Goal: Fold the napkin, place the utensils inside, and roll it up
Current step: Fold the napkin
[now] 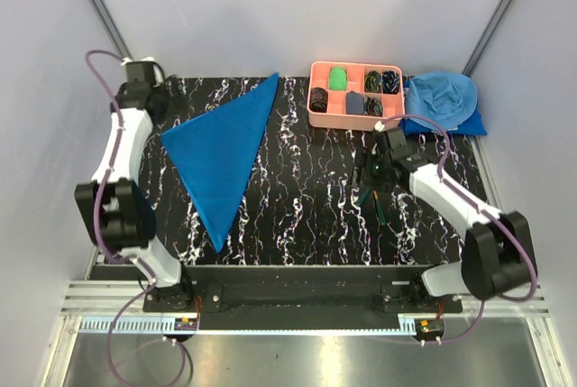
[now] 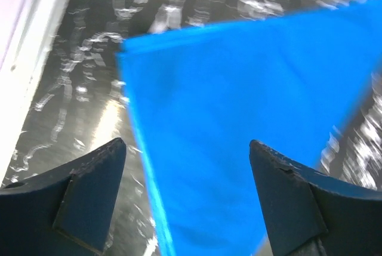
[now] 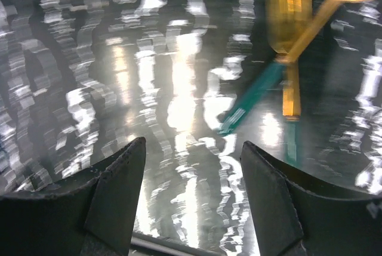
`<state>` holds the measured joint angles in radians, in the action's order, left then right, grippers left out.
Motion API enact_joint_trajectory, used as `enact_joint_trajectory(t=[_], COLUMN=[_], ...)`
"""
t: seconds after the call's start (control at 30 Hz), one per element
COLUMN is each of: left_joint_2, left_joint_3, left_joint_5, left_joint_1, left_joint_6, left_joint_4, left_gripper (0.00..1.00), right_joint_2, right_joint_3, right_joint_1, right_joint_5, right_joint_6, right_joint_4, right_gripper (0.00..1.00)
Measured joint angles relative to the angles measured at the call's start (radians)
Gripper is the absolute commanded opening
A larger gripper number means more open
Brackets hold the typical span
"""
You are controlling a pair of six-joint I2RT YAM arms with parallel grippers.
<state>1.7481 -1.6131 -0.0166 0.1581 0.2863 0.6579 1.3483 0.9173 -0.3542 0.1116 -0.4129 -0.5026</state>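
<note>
While flat on table [image 1: 306, 207], napkin [image 1: 221, 148] a triangle; L jaws apart over it, R jaws apart nr utensils [image 3: 256, 96].

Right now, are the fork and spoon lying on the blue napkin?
No, the fork and spoon lie on the bare black table over on the right, well apart from the napkin.

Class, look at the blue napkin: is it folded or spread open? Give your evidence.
Folded. The napkin lies flat as a triangle, with one long straight edge, not as a square.
</note>
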Motion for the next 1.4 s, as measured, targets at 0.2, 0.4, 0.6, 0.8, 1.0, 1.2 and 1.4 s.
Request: enact_joint_trajectory(t=[0.2, 0.4, 0.6, 0.8, 1.0, 1.2, 1.4], left_joint_2=[-0.301, -0.313, -0.325, -0.353, -0.366, -0.366, -0.380], left_joint_3=[0.285, 0.382, 0.382, 0.382, 0.382, 0.382, 0.382], left_joint_5=[-0.020, 0.015, 0.067, 0.105, 0.145, 0.175, 0.183], left_joint_1=[-0.229, -0.261, -0.261, -0.261, -0.261, -0.261, -0.251], left_joint_6=[-0.044, -0.054, -0.054, -0.060, -0.062, -0.062, -0.062], left_joint_4=[-0.099, -0.090, -0.095, -0.094, -0.094, -0.091, -0.091], left_gripper=[0.89, 0.89, 0.89, 0.90, 0.90, 0.90, 0.90], right_joint_2=[0.106, 0.190, 0.306, 0.367, 0.377, 0.418, 0.434], right_joint_3=[0.005, 0.031, 0.115, 0.141, 0.141, 0.161, 0.176], right_joint_1=[0.076, 0.098, 0.098, 0.098, 0.098, 0.098, 0.098], right_joint_5=[-0.076, -0.066, -0.033, -0.042, -0.059, -0.093, -0.127], right_joint_6=[0.006, -0.007, -0.092, -0.156, -0.195, -0.216, -0.221], right_joint_4=[-0.034, -0.052, -0.039, -0.046, -0.054, -0.071, -0.092], right_gripper=[0.70, 0.63, 0.57, 0.56, 0.55, 0.51, 0.31])
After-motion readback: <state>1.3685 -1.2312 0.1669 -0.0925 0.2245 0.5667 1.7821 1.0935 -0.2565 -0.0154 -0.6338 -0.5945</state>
